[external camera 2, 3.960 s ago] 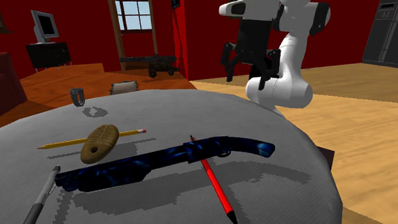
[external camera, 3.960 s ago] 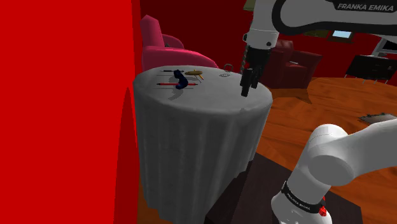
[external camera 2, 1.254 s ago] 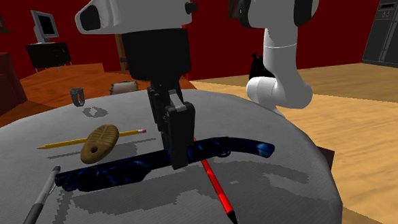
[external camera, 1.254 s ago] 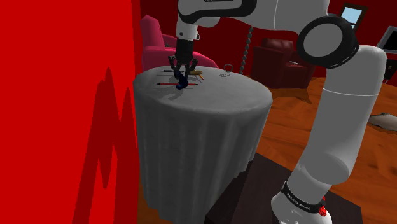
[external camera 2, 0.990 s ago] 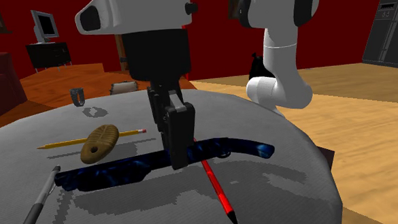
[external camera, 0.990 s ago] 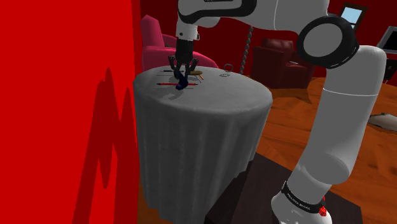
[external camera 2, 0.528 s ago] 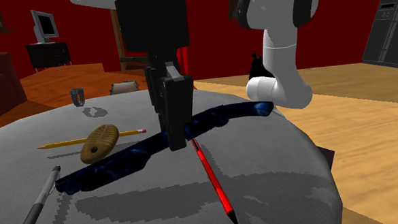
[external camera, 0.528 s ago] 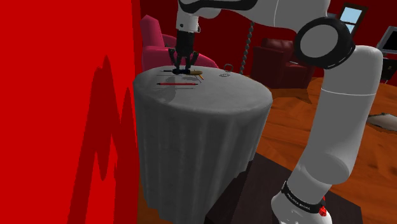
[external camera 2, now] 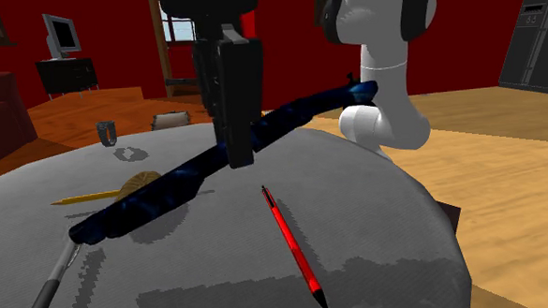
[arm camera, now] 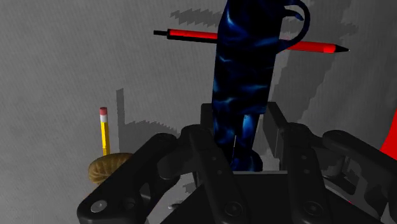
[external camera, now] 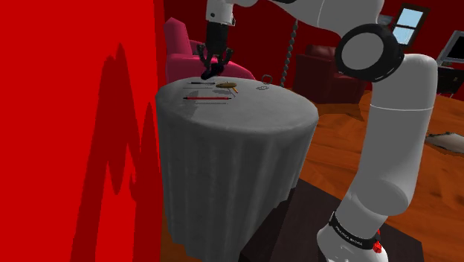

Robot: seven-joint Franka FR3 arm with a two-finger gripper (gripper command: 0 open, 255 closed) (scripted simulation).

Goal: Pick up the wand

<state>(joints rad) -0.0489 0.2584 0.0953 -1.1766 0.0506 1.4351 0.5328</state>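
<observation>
Pincer: black pincer [external camera 2: 238, 151] clamped on the wand, one finger on each side of its middle. In the wrist view the pincer [arm camera: 245, 151] has the shaft squeezed between its pads. In the shoulder view the pincer [external camera: 210, 69] hangs above the far side of the counter.
Wand: dark blue with lighter blue marbling. The wand [external camera 2: 307, 108] is off the counter and tilted, its high end toward the arm's base and its low end close over the cloth near the grey rod. The wrist view shows the wand [arm camera: 245, 63] running away from the pincer and crossing over the pen.
Pen: red with black tips. The pen [external camera 2: 289, 236] lies flat on the cloth under the wand, apart from it.
Pencil: yellow, with a pink eraser. The pencil [external camera 2: 81, 196] lies flat beside the brown oval, and the wrist view shows its eraser end [arm camera: 104, 130].
Brown oval: a ribbed brown oval [external camera 2: 142, 179] partly behind the wand's low half.
Grey rod: a thin grey rod [external camera 2: 45, 289] at the counter's near edge in the second exterior view.
Counter: a round counter [external camera: 238, 149] under a grey cloth that hangs down its sides.
Arm: a white arm [external camera: 387, 141] rising from the shoulder view's lower right.
Writing: pale lettering on the black band [external camera: 349, 234] near the arm's base, too small to read.
Room: a red wall [external camera: 74, 112], a pink armchair [external camera: 182, 50] and a wood floor [external camera: 334, 156].
</observation>
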